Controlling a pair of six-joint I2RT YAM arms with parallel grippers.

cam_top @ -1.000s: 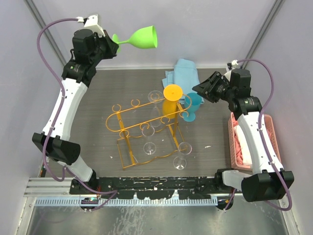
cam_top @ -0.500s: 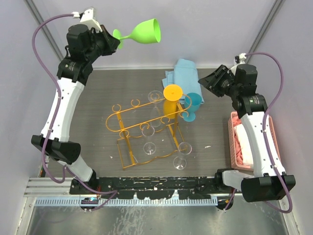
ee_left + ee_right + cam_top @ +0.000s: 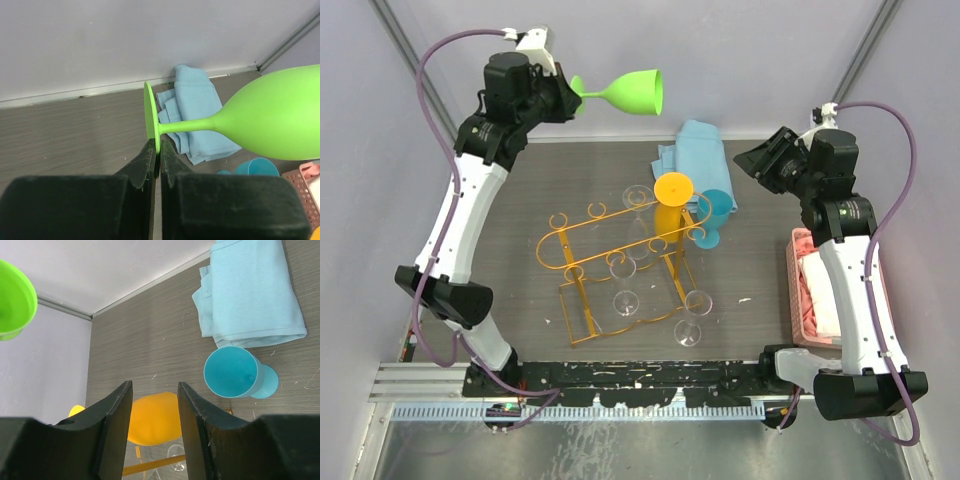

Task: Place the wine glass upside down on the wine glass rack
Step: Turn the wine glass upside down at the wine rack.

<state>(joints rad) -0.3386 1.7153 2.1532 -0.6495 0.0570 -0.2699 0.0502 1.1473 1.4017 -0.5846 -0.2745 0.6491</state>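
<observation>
My left gripper (image 3: 570, 95) is shut on the round foot of a green wine glass (image 3: 632, 92) and holds it on its side, high above the back of the table, bowl pointing right. In the left wrist view the fingers (image 3: 148, 159) pinch the foot's edge and the bowl (image 3: 280, 112) fills the right side. The orange-gold wire wine glass rack (image 3: 610, 250) stands mid-table with an orange glass (image 3: 673, 195) and clear glasses (image 3: 692, 315) hanging upside down on it. My right gripper (image 3: 752, 162) is open and empty, raised right of the rack.
A folded light blue cloth (image 3: 695, 150) lies at the back. A teal glass (image 3: 713, 218) stands just right of the rack; it also shows in the right wrist view (image 3: 235, 372). A pink basket (image 3: 800, 290) sits at the right edge.
My left arm has swung the green glass to the right and slightly down. My right arm has lifted and drawn back to the right.
</observation>
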